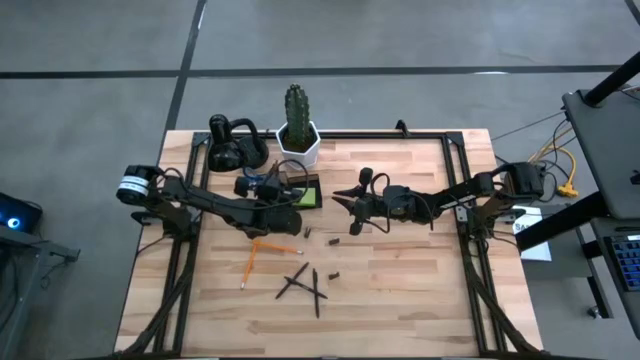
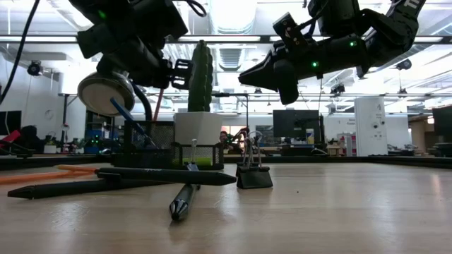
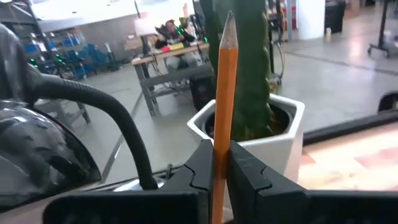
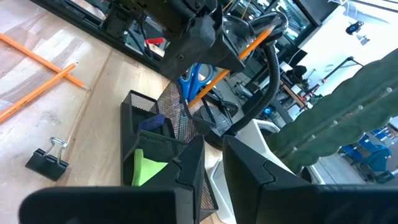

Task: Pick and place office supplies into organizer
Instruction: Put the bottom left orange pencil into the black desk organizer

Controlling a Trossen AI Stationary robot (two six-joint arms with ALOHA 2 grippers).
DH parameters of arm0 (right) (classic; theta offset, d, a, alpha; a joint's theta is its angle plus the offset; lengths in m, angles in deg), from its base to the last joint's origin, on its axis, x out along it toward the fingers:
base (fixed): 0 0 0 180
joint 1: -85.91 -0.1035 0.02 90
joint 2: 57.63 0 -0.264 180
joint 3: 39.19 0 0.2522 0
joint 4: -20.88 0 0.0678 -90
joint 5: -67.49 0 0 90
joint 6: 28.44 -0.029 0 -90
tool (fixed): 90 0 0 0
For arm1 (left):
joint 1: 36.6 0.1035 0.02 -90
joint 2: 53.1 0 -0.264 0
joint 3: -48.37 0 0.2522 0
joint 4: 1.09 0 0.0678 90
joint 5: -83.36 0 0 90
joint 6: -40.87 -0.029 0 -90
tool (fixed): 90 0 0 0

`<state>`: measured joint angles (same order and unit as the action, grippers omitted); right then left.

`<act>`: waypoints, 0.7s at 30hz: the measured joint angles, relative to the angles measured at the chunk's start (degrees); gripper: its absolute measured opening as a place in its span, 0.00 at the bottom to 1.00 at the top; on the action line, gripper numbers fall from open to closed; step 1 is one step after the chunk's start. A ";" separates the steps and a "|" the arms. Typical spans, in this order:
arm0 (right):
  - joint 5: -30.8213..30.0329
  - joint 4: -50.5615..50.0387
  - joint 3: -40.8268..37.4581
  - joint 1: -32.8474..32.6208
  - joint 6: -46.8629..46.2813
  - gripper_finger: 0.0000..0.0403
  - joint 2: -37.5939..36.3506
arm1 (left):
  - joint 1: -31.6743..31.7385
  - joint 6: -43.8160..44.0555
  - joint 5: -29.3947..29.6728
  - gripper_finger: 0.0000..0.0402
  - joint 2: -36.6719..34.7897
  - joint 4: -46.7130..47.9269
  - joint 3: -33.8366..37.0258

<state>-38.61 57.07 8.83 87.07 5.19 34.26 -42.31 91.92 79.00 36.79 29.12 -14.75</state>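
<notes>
Nearest the table's front edge, three black pens [image 1: 303, 283] lie crossed on the wood, with two orange pencils [image 1: 262, 250] loose just to their left and a small black binder clip [image 2: 254, 176] standing upright a little farther in. Beyond them both arms meet over the middle. The left gripper [image 3: 219, 177] has its fingers pressed tight on an orange pencil [image 3: 224, 99], held point-up above the organizer [image 1: 297, 192]. That dark mesh box sits just in front of the white cactus pot [image 1: 299, 143]; blue-handled scissors [image 4: 198, 79] stand in one compartment and the lime-green sticky-note pad [image 4: 148, 169] lies in another. The right gripper [image 4: 212, 163] hovers off the table just to the organizer's right, fingers parted only a little, seemingly with nothing between them. At the far-left corner rests a black looped gadget [image 1: 235, 143].
</notes>
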 joint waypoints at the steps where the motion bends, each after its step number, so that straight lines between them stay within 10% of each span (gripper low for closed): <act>1: 0.00 0.00 0.00 0.00 0.01 0.12 0.00 | 0.04 -0.28 -0.30 0.02 0.00 0.00 0.00; 21: 0.00 0.00 0.00 -0.01 -0.01 0.12 0.00 | 0.63 -5.43 -6.33 0.12 0.00 -0.07 -0.11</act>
<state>-38.61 57.07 8.83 87.06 5.19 34.26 -41.68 86.50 72.67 36.79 29.06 -14.86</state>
